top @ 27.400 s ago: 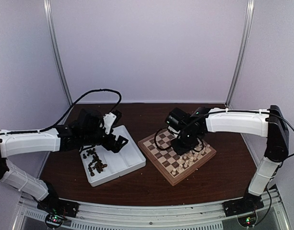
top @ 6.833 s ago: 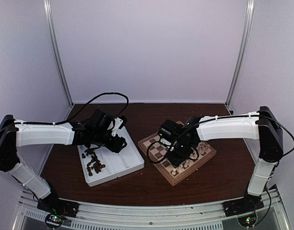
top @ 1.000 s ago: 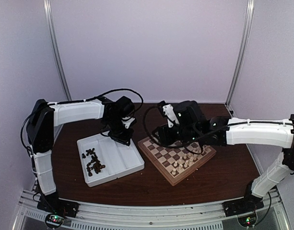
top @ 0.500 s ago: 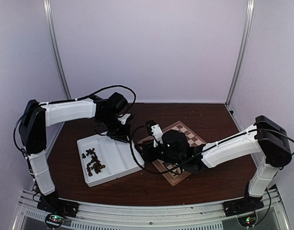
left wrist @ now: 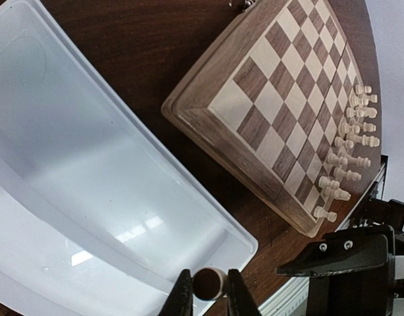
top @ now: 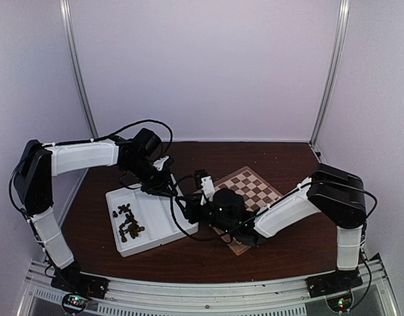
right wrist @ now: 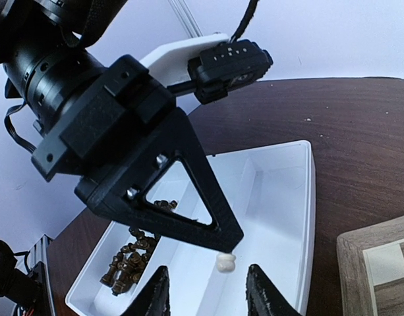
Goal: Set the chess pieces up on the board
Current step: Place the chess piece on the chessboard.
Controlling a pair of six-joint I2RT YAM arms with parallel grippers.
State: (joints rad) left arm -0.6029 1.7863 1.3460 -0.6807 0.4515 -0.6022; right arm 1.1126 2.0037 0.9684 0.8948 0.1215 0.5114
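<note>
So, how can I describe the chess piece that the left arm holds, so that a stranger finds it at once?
Find the white tray left of the board; the left gripper hangs over its bare compartment. The cream piece pinched in that gripper is the one: only it is in the air, while the dark brown pieces lie heaped in the other compartment.

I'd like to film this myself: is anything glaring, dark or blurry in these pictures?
Left wrist view: bright glare patches on the white tray, board crisp. Right wrist view: the left claw looms dark against the pale wall. Top view: soft, brown pieces mere specks.
</note>
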